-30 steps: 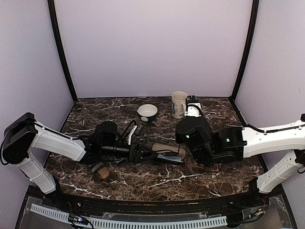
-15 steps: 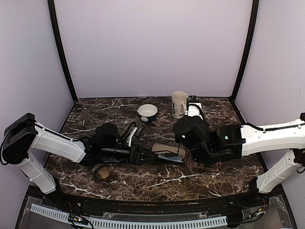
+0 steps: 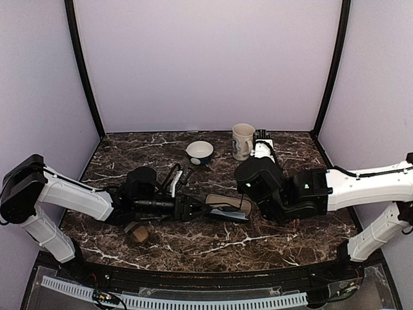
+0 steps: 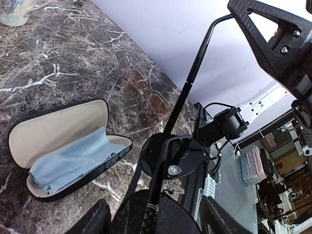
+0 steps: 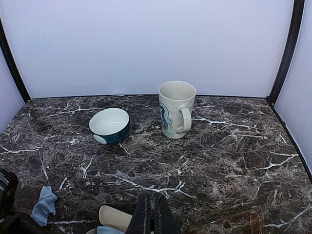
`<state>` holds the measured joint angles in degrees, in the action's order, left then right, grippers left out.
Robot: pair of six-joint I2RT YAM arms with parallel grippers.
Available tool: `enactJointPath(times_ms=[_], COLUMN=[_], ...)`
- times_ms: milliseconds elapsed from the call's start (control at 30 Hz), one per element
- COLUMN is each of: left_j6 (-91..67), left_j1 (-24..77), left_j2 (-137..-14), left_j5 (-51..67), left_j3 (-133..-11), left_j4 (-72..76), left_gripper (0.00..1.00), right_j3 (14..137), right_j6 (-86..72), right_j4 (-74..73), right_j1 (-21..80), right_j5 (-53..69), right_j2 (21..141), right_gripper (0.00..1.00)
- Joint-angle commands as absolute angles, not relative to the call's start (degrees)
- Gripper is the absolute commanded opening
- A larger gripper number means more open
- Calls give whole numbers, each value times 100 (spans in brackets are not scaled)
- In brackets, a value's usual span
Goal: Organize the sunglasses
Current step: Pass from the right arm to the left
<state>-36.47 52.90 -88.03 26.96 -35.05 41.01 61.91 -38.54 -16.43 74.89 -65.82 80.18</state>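
Holding the sunglasses in the left gripper, just beside the open case. Tip of their raised arm in the right gripper, pinched shut at the case's far end. Behind the case: one bowl, one mug, open marble table to the back wall. Mug's blue print too small to read.

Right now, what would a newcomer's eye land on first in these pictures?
The sunglasses held in the left gripper, one arm sticking up, next to the open black case with its blue cloth at mid-table. Behind them stand a white mug and a small bowl.
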Motion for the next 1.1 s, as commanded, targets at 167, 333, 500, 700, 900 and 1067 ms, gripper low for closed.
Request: enactJointPath(times_ms=[167,333,500,700,900,1067], left_j6=[-3645,-3649,-3660,-3661,-3675,-3674], left_j1=[5309,5309,5309,5309,5309,5309], left_j2=[-8598,-8611,-8601,-8578,-8556,-8519], left_j5=[2681,2672,2642,2575,2516,2490], left_j3=[-3459,-3479,-3485,-3516,-3538,-3594], left_j4=[4042,4002,3970,3842,3750,3608], left_gripper=[62,56,50,45,39,30], right_j3=[6302,6294,6288,6287,6268,6278], right_j6=[-3929,-3937,-3946,-3955,-3847,-3714], right_j4=[-1560,-1564,-1565,-1580,-1518,-1468], right_j1=[7441,7436,7439,7439,7437,7440], right_j5=[-6719,-6715,-6721,-6712,-6642,-6524], right_j2=[8024,8028,8033,8042,8057,8098], right_gripper=[0,0,0,0,0,6])
